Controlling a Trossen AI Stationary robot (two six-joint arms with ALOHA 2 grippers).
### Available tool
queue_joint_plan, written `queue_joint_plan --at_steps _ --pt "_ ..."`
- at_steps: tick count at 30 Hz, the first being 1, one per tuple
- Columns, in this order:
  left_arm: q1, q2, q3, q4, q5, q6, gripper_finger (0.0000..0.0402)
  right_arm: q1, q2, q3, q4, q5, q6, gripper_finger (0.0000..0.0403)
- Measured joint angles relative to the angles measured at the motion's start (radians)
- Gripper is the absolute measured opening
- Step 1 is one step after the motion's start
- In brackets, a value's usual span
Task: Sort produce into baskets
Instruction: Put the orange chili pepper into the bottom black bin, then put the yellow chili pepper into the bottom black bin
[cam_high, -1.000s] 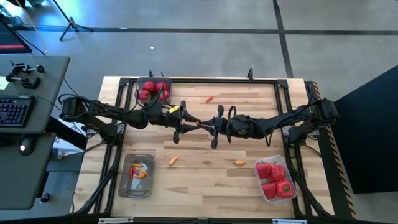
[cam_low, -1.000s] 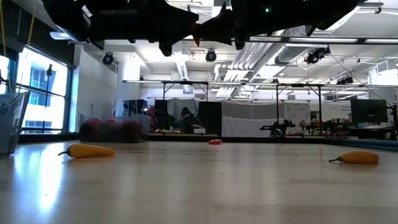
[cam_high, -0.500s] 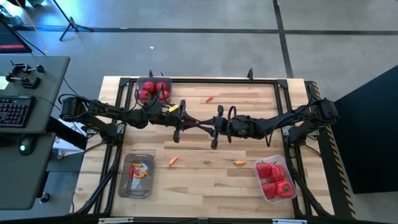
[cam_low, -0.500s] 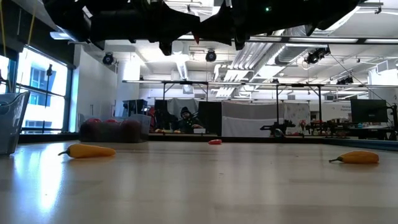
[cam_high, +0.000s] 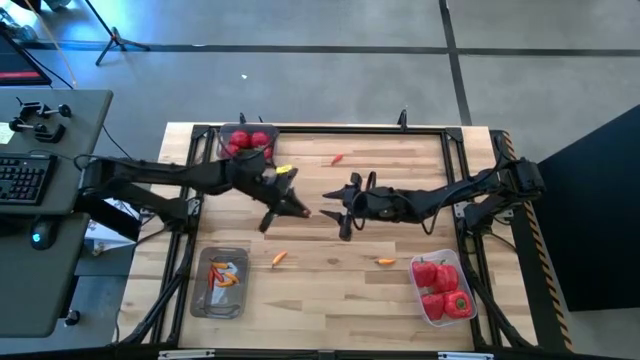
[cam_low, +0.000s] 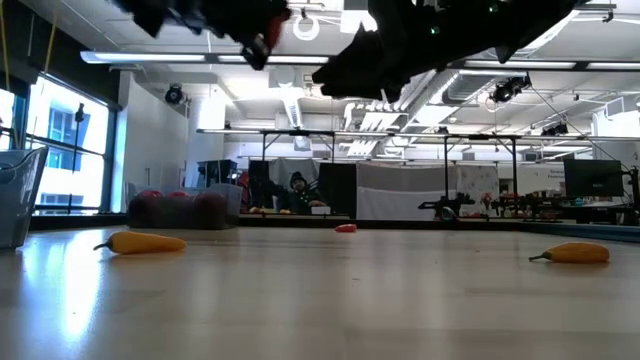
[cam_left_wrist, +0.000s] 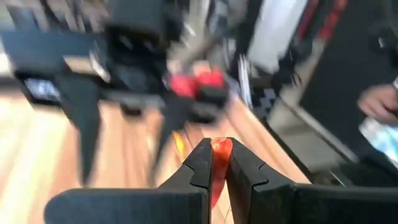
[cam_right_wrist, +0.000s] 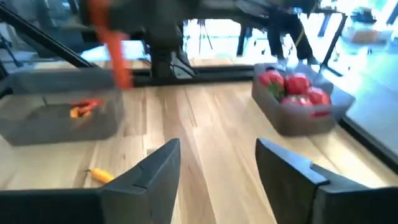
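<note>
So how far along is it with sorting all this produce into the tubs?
Mostly done. Bell peppers fill one tub, round red fruits another, and a few slim peppers lie in the third. In hand: the left end effector is shut on a small red pepper, while the right end effector stands open beside it. Left on the table: three loose pieces.

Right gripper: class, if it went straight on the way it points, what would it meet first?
Probably the left gripper, shut on a slim red produce piece, close ahead; their heights may differ, so it could pass.
</note>
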Motion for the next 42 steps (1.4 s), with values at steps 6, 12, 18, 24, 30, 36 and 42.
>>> queue_joint_plan --at_steps 6,12,18,24,30,36,42 --pt "-0.097 -0.143 0.094 -0.591 -0.049 -0.07 0.0008 0.0 0.0 0.0 -0.051 0.0 0.031 0.0204" --pt "-0.276 -0.279 0.041 -0.882 -0.173 -0.344 0.0008 0.0 0.0 0.0 -0.063 0.0 0.031 0.0204" --pt "-0.492 -0.37 -0.122 -0.9 -0.292 -0.553 0.0008 0.0 0.0 0.0 -0.068 0.0 0.036 0.0204" --pt "-0.661 -0.353 -0.23 -0.901 -0.336 -0.67 0.0008 0.0 0.0 0.0 -0.074 0.0 0.041 0.0204" --pt "-0.732 -0.319 -0.269 -0.903 -0.358 -0.711 0.0013 -0.002 0.0 0.0 -0.089 0.048 0.095 0.0204" --pt "-0.743 -0.296 -0.269 -0.894 -0.348 -0.706 0.0072 -0.01 0.0 0.0 -0.148 0.053 0.211 0.0212" --pt "-0.742 -0.301 -0.262 -0.856 -0.294 -0.744 0.0147 -0.006 0.0 0.025 -0.263 0.053 0.258 0.0251"
